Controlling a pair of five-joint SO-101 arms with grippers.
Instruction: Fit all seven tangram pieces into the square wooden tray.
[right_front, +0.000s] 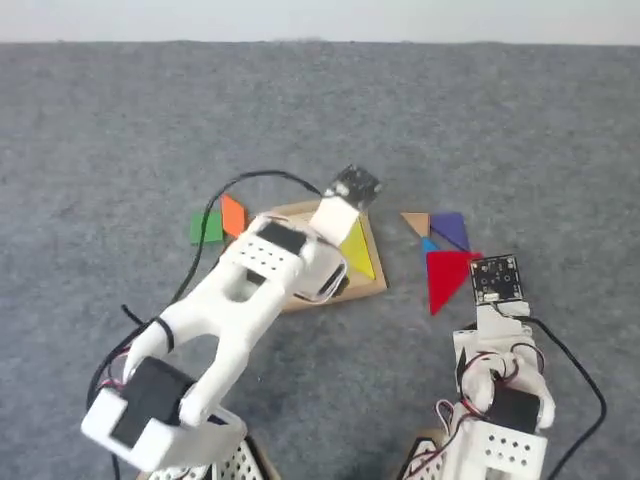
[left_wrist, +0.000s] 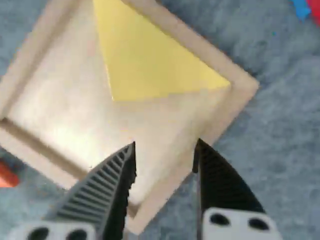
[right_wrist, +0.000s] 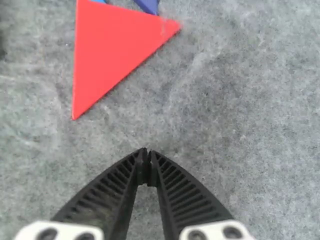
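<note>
The square wooden tray lies mid-table with a yellow triangle in its right part. My left gripper hangs open just over the tray's bare floor, close to a rim, with the yellow triangle beyond its tips. Nothing sits between its fingers. A red triangle, a purple piece, a small blue piece and a tan triangle lie right of the tray. Green and orange pieces lie to its left. My right gripper is shut over bare carpet, short of the red triangle.
Grey carpet covers the whole table. The left arm's white body crosses over the tray's left half, and its black cable loops past the tray's far and left sides. The right arm stands at the front right. Open carpet stretches along the far side.
</note>
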